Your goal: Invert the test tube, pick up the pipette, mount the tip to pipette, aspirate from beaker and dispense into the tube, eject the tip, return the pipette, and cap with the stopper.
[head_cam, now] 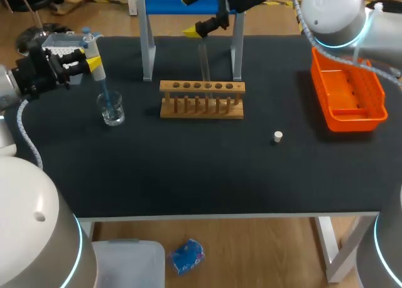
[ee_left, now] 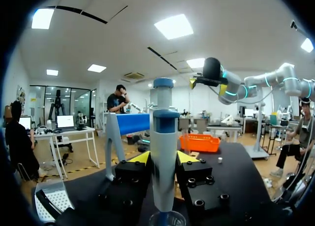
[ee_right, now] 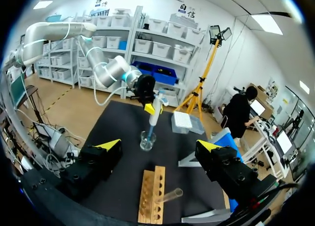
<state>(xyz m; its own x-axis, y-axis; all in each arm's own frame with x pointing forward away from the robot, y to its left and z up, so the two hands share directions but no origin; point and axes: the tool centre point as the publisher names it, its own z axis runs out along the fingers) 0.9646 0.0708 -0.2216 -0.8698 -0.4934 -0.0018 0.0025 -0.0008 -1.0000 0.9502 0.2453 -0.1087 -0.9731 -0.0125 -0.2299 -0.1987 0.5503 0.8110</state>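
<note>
My left gripper (head_cam: 91, 54) is shut on the white and blue pipette (head_cam: 95, 56), holding it upright. The pipette's blue tip dips into the glass beaker (head_cam: 112, 110) at the left of the table. In the left wrist view the pipette (ee_left: 164, 152) stands between the yellow fingers, with the beaker (ee_left: 167, 219) right under it. A clear test tube (head_cam: 205, 65) stands mouth up in the wooden rack (head_cam: 201, 100). My right gripper (head_cam: 191, 13) hangs open above and behind the tube. In the right wrist view the tube (ee_right: 170, 195) lies below the wide-apart fingers. A small white stopper (head_cam: 278, 136) lies on the mat, right of the rack.
An orange bin (head_cam: 348, 93) sits at the right edge of the table. A white tip box (head_cam: 63, 46) stands behind my left gripper at the back left corner. A blue-topped metal stand (head_cam: 148, 49) rises behind the rack.
</note>
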